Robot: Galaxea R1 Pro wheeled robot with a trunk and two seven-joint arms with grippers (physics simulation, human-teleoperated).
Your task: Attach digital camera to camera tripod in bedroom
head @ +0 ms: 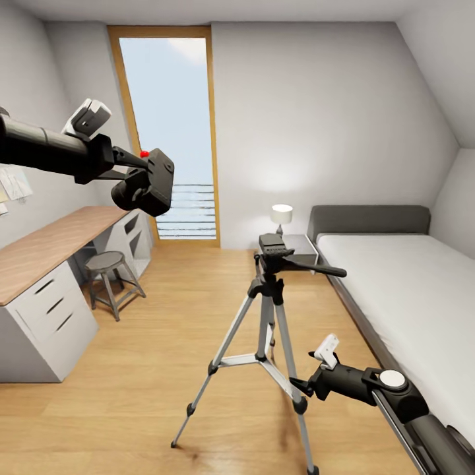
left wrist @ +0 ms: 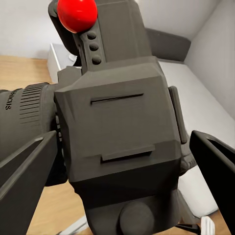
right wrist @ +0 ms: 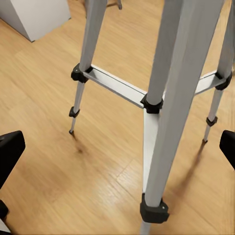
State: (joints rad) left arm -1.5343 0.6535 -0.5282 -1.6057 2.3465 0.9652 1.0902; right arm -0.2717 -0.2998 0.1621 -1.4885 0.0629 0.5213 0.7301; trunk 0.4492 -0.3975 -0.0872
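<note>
The black digital camera (head: 146,185) hangs high at the left in the head view, its red button (head: 144,154) on top and its lens toward the desk. My left gripper (head: 129,173) is shut on the camera (left wrist: 117,122), one finger (left wrist: 24,181) on each side of the body. The camera tripod (head: 267,310) stands mid-floor on three silver legs, its black head (head: 274,249) bare and its pan handle (head: 316,267) pointing toward the bed. My right gripper (head: 298,386) is low beside the tripod's right leg (right wrist: 171,98), open, with the leg in front of its spread fingers (right wrist: 10,152).
A wooden desk (head: 39,251) with white drawers runs along the left wall, a short grey stool (head: 109,267) beside it. The grey bed (head: 409,297) lies along the right wall, a nightstand with a lamp (head: 282,214) at its head. A tall window (head: 171,132) is behind.
</note>
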